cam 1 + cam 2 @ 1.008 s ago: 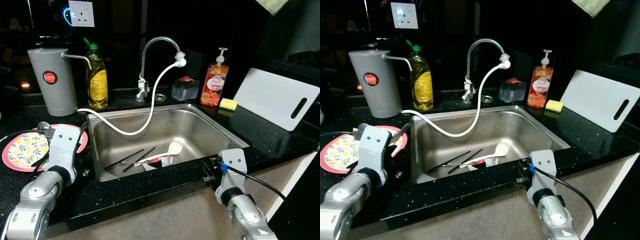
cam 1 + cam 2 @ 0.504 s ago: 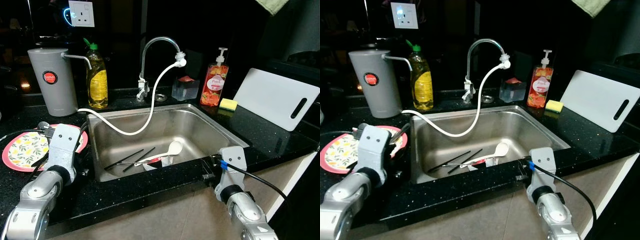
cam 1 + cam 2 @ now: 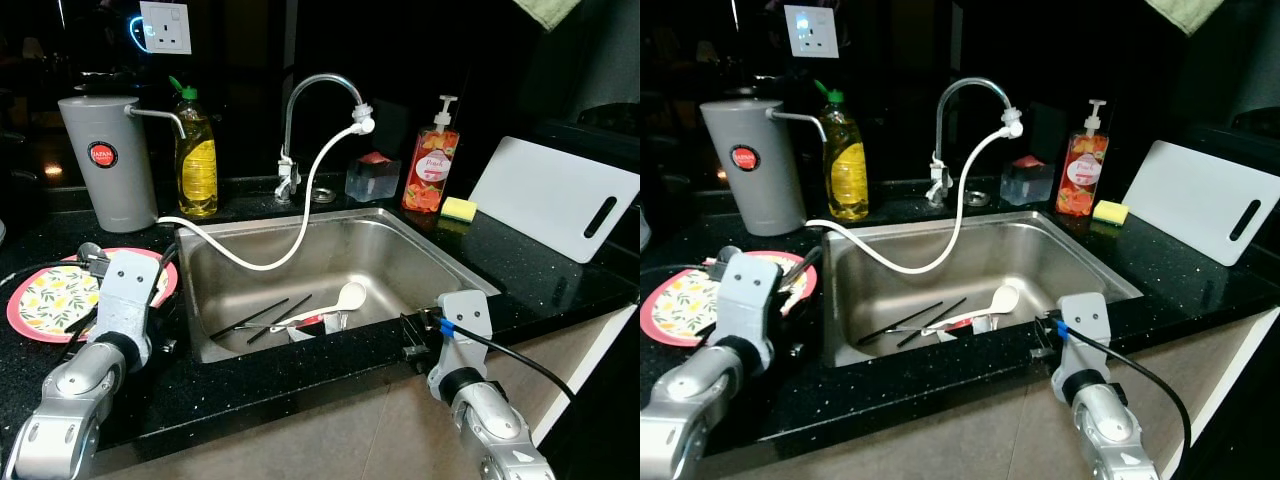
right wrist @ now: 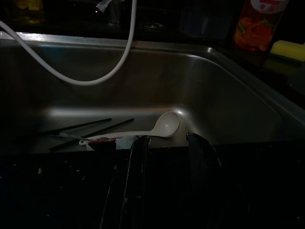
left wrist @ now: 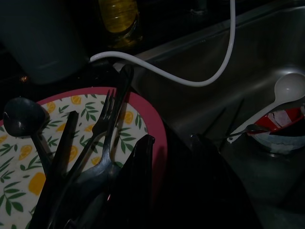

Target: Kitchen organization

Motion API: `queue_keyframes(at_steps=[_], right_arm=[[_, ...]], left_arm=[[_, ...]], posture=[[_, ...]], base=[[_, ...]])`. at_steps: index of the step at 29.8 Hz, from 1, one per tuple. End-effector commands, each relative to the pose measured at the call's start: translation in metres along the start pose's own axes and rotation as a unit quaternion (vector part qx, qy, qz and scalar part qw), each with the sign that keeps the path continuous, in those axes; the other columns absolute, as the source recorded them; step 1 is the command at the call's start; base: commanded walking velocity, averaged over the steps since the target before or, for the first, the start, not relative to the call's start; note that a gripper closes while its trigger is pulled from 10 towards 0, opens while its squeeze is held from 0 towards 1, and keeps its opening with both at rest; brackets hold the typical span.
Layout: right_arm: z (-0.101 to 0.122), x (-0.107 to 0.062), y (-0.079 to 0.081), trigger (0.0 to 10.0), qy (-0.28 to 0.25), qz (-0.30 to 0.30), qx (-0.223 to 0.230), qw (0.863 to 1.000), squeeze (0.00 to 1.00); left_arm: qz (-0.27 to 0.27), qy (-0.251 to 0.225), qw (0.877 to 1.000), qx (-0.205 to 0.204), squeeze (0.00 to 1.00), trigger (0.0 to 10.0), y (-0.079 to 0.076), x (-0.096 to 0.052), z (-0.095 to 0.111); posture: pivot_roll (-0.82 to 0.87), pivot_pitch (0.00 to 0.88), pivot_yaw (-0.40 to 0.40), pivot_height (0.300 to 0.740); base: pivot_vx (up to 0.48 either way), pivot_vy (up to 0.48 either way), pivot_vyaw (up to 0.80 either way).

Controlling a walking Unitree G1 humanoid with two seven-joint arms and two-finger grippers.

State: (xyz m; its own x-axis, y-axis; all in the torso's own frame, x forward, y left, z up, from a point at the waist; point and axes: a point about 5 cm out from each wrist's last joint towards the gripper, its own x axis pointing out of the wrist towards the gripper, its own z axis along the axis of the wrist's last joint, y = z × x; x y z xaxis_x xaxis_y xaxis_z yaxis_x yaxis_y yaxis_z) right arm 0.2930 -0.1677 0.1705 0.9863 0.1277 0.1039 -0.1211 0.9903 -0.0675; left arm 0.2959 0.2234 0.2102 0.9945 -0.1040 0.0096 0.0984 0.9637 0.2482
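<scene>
Cutlery on plate: a fork [image 5: 97, 129], a dark spoon [image 5: 21, 119] and a black stick-like utensil [image 5: 62, 148] lie on the pink-rimmed lemon-print plate [image 3: 40, 300], which sits on the black table [image 3: 560, 270] at your far left, just beside the sink.
Left gripper: your left gripper [image 5: 167, 191] hovers over the plate's right edge, at the table's front left; its fingers [image 5: 136, 176] stand apart with nothing between them.
Back left: a grey canister [image 3: 108, 160] with a round red label stands behind the plate, and a yellow dish-soap bottle [image 3: 196, 150] with a green cap stands just beside it.
Sink: the steel sink [image 3: 400, 235] holds two black chopsticks [image 3: 262, 318] and a white ladle [image 3: 335, 303] whose handle rests across a small red-and-white bowl [image 5: 281, 131], all near the front wall.
Tap: a curved chrome tap [image 3: 310, 120] rises behind the sink, and a white hose [image 3: 290, 235] loops from its spout down over the basin to the sink's left rim.
Right gripper: your right gripper [image 4: 167, 157] rests low at the sink's front right edge, pointing into the basin toward the ladle; its fingers [image 4: 202, 152] are spread and hold nothing.
Back right: a clear container [image 3: 372, 178], an orange pump soap bottle [image 3: 430, 165] and a yellow sponge [image 3: 458, 208] stand behind the sink's right corner.
Far right: a white cutting board [image 3: 555, 195] leans against the wall.
</scene>
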Motion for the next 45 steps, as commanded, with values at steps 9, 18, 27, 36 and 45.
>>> queue_keyframes(at_steps=[9, 18, 27, 36, 45], right_arm=[[-0.0006, -0.0016, 0.0000, 10.0, 0.003, -0.010, 0.006, 1.000, 0.00], [-0.0012, -0.0016, 0.0029, 10.0, 0.004, -0.009, 0.010, 1.000, 0.00], [-0.0005, -0.0002, 0.0026, 10.0, 0.003, -0.008, 0.010, 1.000, 0.00], [0.0019, 0.0017, 0.0022, 10.0, 0.000, -0.007, 0.008, 1.000, 0.00], [-0.0003, -0.0009, 0.0027, 10.0, 0.002, -0.012, 0.011, 1.000, 0.00]], left_arm=[[0.001, -0.002, 1.000, 0.006, 0.00, 10.0, 0.0018, 0.0029, 0.0010], [0.001, -0.001, 1.000, 0.002, 0.00, 10.0, 0.0013, 0.0023, 0.0011], [0.003, -0.002, 1.000, 0.003, 0.00, 10.0, 0.0014, 0.0022, 0.0012], [0.010, -0.003, 1.000, 0.006, 0.00, 10.0, 0.0032, 0.0043, 0.0005], [0.006, -0.001, 1.000, 0.005, 0.00, 10.0, 0.0032, 0.0050, 0.0004]], posture=[[-0.02, 0.002, -0.042, 0.740], [-0.01, 0.008, -0.047, 0.740], [-0.01, 0.007, -0.056, 0.740], [-0.02, 0.001, -0.056, 0.740], [-0.02, 0.006, -0.045, 0.740]], base=[[0.000, 0.000, 0.00], [0.000, 0.000, 0.00], [0.000, 0.000, 0.00], [0.000, 0.000, 0.00], [0.000, 0.000, 0.00]])
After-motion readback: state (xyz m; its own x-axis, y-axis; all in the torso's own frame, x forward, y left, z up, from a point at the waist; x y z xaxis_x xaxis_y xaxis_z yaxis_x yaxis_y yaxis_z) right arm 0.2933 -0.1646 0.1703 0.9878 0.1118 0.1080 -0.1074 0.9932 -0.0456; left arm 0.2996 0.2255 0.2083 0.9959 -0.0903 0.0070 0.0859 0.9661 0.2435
